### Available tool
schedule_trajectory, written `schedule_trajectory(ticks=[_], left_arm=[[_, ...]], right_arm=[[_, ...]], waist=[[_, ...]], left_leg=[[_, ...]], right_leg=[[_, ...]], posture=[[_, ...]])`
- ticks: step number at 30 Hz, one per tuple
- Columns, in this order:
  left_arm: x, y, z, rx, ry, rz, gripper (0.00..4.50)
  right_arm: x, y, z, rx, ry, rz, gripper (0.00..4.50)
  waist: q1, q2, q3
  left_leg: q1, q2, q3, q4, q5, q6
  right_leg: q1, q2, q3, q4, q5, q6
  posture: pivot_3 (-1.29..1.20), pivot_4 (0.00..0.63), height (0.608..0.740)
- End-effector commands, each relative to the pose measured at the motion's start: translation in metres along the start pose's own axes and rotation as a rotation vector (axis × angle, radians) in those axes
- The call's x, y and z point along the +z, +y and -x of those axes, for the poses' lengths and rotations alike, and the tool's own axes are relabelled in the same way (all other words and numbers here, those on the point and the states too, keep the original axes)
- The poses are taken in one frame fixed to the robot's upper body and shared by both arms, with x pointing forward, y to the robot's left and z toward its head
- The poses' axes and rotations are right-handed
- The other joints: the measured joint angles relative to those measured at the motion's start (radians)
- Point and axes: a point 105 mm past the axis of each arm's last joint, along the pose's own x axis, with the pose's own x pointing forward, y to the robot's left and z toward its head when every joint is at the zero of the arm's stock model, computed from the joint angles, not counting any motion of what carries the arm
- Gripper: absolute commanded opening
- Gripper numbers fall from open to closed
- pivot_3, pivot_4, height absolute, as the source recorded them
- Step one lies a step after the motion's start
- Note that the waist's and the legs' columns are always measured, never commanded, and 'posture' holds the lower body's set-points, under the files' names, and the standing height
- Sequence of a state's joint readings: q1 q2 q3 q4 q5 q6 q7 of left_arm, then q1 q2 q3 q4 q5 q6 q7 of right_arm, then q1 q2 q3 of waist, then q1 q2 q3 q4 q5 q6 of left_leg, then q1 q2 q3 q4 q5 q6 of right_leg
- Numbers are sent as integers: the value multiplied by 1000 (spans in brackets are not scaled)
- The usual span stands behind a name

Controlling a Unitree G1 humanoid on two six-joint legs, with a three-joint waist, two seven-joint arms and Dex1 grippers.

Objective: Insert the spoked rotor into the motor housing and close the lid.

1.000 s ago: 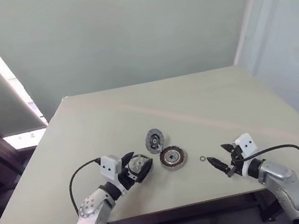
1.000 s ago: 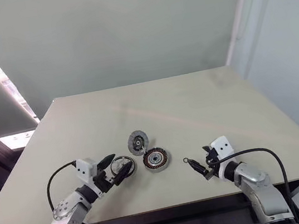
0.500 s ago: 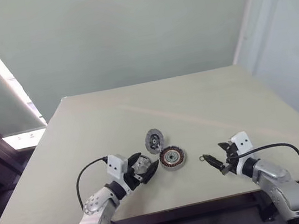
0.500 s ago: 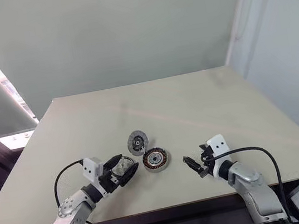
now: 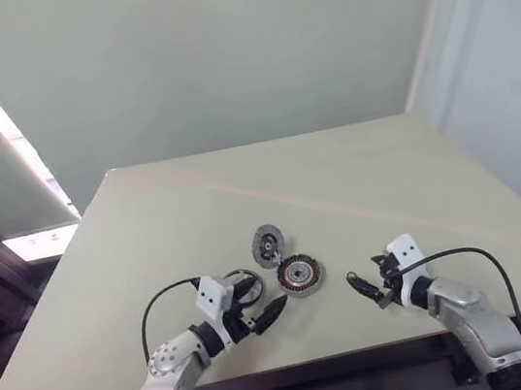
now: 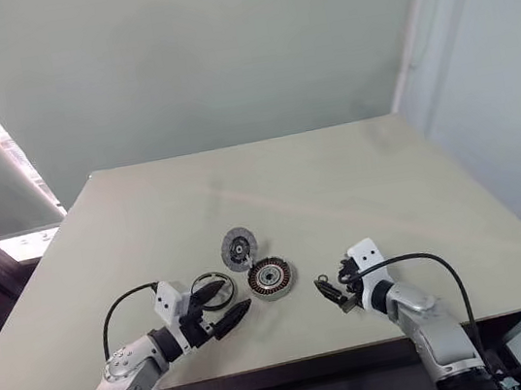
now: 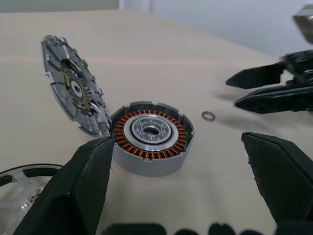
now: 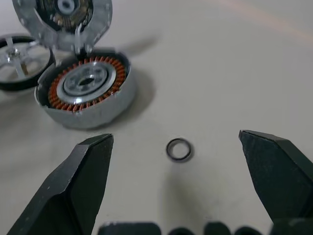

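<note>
The motor housing point(image 5: 299, 275), a shallow metal cup with copper windings, lies open on the table. Its lid point(image 5: 268, 245) stands tilted up at the far edge, still joined to the cup. The spoked rotor point(image 5: 245, 286) lies flat just left of the housing. My left gripper point(image 5: 262, 296) is open and empty, aimed at the housing point(image 7: 151, 134), with the rotor point(image 7: 19, 188) outside its left finger. My right gripper point(image 5: 362, 278) is open and empty to the right of the housing point(image 8: 85, 88).
A tiny washer ring point(image 8: 179, 149) lies on the table between the housing and my right gripper; from the left wrist this ring point(image 7: 209, 116) sits just in front of the right gripper's fingers point(image 7: 274, 90). The tan table point(image 5: 336, 174) stretches bare behind.
My left gripper has slid right and toward the front edge, off the rotor, which stays put. My right gripper has moved left, closer to the washer ring.
</note>
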State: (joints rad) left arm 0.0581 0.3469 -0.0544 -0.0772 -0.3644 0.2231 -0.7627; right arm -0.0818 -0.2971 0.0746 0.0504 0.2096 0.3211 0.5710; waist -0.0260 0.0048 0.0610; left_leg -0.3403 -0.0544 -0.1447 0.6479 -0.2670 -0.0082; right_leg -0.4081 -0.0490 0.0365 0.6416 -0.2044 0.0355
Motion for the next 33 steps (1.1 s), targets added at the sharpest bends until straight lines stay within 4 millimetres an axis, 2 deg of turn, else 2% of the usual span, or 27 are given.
schedule_trajectory(ticks=[1,7,22,25,33], left_arm=[[12,-4,-1,-25,-26,-46,4470],[10,-6,-2,-36,-16,-47,4470],[4,-8,0,-45,2,-51,4470],[2,-8,0,-47,5,-51,4500],[0,-7,0,-44,8,-53,4500]], right_arm=[[9,-1,-9,8,-28,32,4500],[-2,-4,-17,2,7,38,4500],[-12,-3,-30,8,18,23,4500],[-15,-1,-30,13,27,17,3892],[-15,-2,-29,7,37,15,982]], waist=[[0,0,0],[0,0,0],[-1,0,0],[-2,0,0],[-2,0,0]], left_leg=[[0,0,0,0,0,0],[0,0,0,0,0,0],[0,0,0,0,0,0],[0,0,0,0,0,0],[0,0,0,0,0,0]], right_leg=[[0,0,0,0,0,0],[0,0,0,0,0,0],[0,0,0,0,0,0],[0,0,0,0,0,0],[0,0,0,0,0,0]], posture=[[0,0,740],[0,0,740],[0,0,740],[0,0,740],[0,0,740]])
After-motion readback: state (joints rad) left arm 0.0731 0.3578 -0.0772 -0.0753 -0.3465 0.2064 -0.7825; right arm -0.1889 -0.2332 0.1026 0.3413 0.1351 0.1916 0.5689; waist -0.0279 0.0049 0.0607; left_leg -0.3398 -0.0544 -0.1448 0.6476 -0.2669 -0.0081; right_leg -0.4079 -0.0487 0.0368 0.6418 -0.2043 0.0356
